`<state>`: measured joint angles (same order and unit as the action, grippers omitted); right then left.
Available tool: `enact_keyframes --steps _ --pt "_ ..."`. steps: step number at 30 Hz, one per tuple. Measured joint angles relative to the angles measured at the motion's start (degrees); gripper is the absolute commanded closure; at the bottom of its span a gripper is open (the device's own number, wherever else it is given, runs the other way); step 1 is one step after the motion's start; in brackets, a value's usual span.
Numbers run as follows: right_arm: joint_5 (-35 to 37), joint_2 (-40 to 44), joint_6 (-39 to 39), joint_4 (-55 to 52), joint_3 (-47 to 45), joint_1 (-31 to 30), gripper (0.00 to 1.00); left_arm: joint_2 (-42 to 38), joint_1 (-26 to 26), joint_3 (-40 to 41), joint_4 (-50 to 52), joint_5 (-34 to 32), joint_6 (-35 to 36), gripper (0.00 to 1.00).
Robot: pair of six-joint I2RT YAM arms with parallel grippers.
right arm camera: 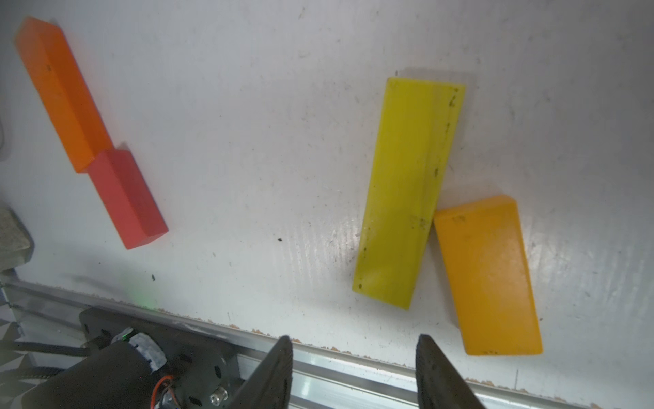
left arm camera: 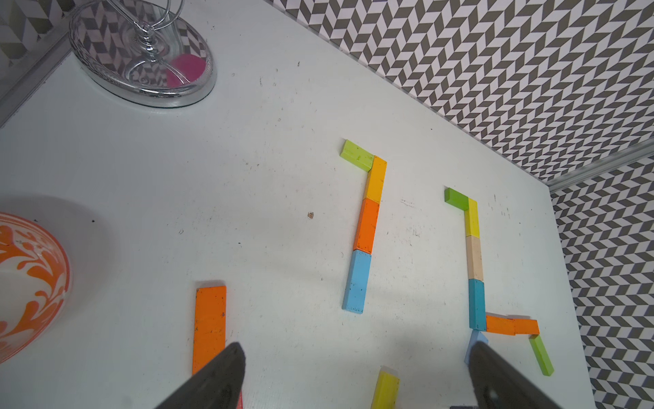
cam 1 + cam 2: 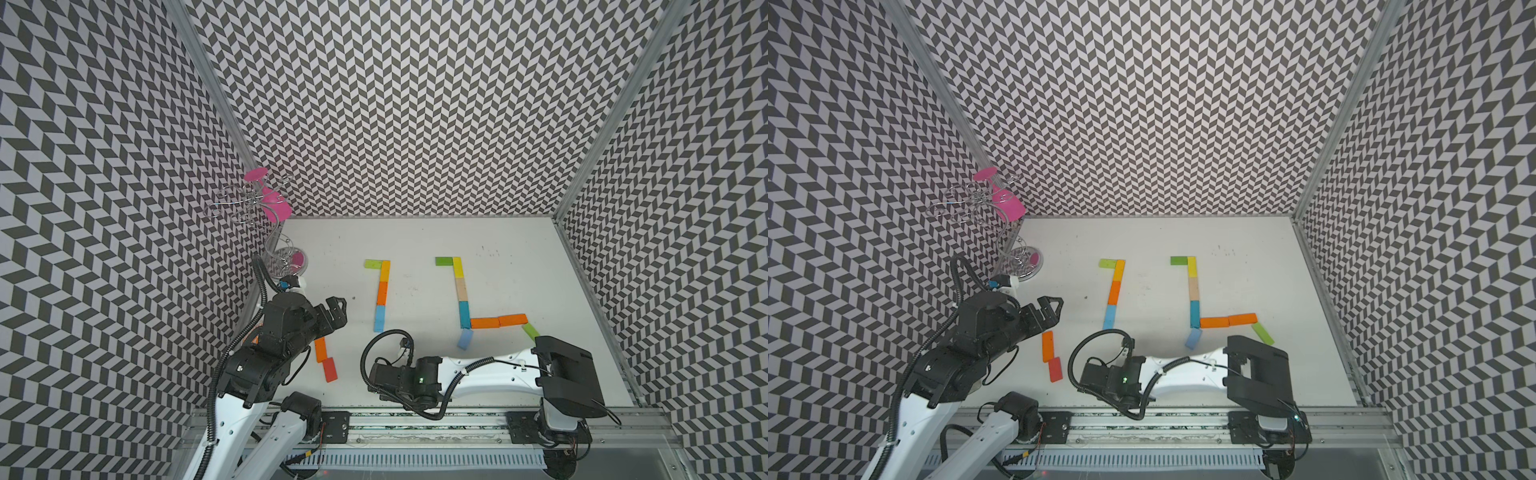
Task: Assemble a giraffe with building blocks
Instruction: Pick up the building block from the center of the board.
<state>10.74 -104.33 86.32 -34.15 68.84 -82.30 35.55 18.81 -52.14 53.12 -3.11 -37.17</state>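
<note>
Building blocks lie flat on the white table (image 3: 415,241). A column of green, yellow, orange (image 3: 382,292) and blue blocks stands mid-table. To its right is a taller figure: green, yellow, tan (image 3: 461,289), teal, two orange blocks (image 3: 498,321) and slanted green and light-blue ones. An orange block (image 3: 321,350) and a red block (image 3: 330,369) lie end to end near my left gripper (image 2: 357,357), which is open and empty above the table. My right gripper (image 1: 355,350) is open over the front edge, beside a yellow block (image 1: 407,191) and an orange-yellow block (image 1: 488,276).
A wire stand with a pink glass (image 3: 286,259) sits at the back left corner. An orange-patterned bowl (image 2: 32,276) is near the left arm. Patterned walls enclose three sides. An aluminium rail (image 3: 415,419) runs along the front edge.
</note>
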Motion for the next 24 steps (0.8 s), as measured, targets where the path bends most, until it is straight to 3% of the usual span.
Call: enact_keyframes --steps 9,17,24 --pt "0.15 -3.91 2.36 -1.84 1.14 1.16 0.44 -0.48 0.0 0.9 -0.76 0.44 0.0 0.0" --pt "2.27 -9.14 2.58 -7.56 8.66 2.99 0.44 -1.18 0.0 1.66 -1.6 1.16 0.0 0.0" --pt "5.31 -14.95 2.38 -15.74 16.98 3.74 0.53 -1.18 0.0 1.79 -2.25 1.29 0.02 0.0"
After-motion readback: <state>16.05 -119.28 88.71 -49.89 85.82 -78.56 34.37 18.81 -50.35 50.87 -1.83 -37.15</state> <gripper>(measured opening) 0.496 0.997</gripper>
